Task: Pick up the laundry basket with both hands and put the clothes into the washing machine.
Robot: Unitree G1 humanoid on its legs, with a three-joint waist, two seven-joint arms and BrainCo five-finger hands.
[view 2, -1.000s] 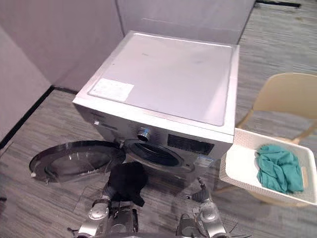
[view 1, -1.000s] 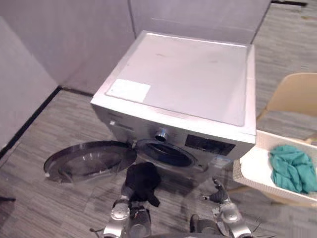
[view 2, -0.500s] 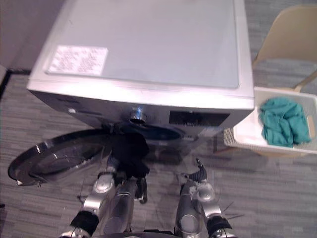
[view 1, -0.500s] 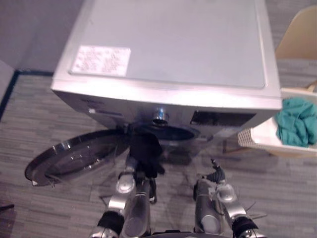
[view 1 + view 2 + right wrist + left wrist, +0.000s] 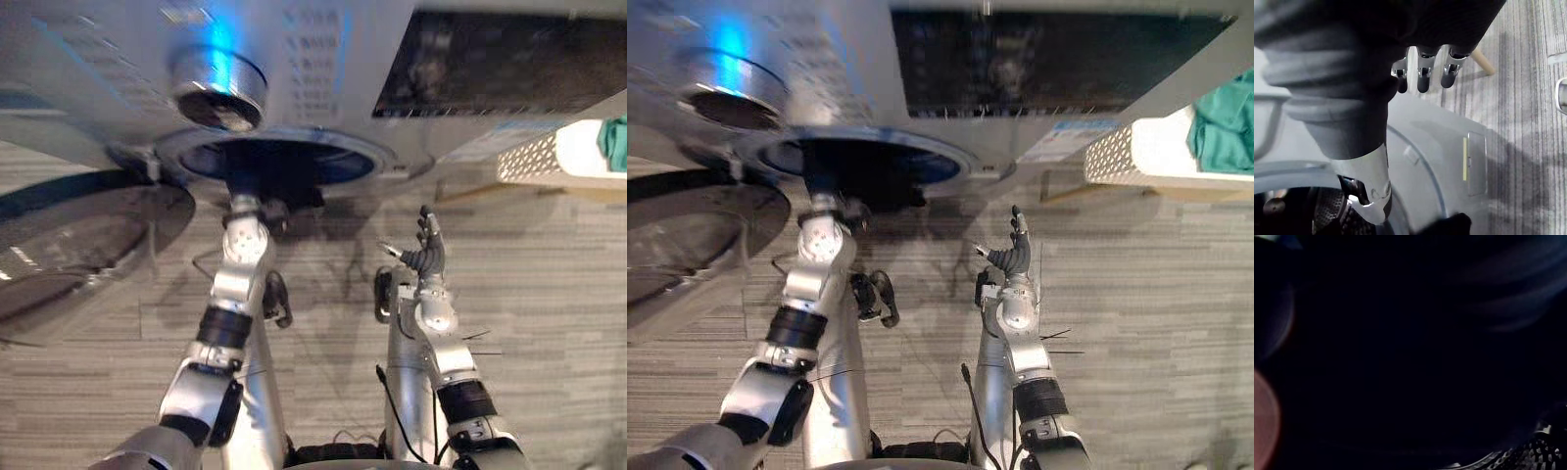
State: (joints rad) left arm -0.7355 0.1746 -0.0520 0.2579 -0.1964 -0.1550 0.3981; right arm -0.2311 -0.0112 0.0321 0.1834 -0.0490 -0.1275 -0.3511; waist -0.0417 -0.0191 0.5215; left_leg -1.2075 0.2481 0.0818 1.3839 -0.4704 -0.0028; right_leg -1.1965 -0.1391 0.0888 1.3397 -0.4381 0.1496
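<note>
While the right hand stands raised over the grey carpet floor, its fingers are straight and side by side with the thumb set apart. It holds nothing and touches nothing. The left arm runs forward beside it, and the left hand is sunk in the dark drum opening of the washing machine. Cannot tell whether those fingers are spread or curled. The left wrist view is almost all black, with a bit of perforated drum wall in one corner. A dark lump sits at the opening's lower rim, just beside the left wrist. It is cloth, not part of the hand. The round glass door is swung wide open to the robot's left of the opening. Above the opening on the silver front are a chrome knob and, to its right, a dark display panel. Further off on the robot's right, beside the machine, is the white laundry basket with a perforated wall. A teal garment lies bunched inside it. The basket is well apart from both hands.
</note>
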